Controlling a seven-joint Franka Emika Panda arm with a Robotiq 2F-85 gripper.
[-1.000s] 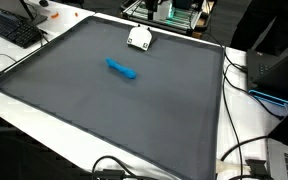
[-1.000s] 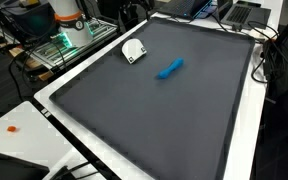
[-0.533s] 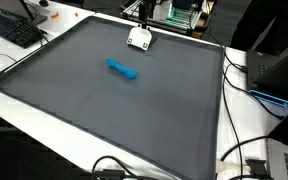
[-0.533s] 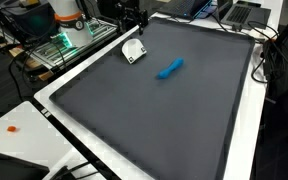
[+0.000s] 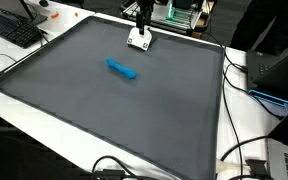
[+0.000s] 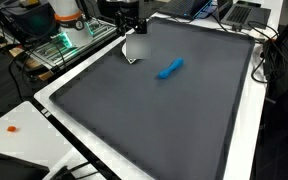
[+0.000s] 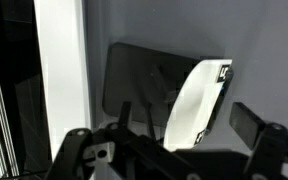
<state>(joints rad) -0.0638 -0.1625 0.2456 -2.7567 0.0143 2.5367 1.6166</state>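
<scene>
We see the claw (image 5: 141,20) hanging just above the white object (image 5: 138,41), which lies near one edge of the dark worktop (image 5: 104,110). We can't tell if they touch. In the wrist view the fingers (image 7: 246,120) are spread apart, with the white object lying between them. The blue object (image 5: 122,68) lies well apart, mid-worktop.
</scene>
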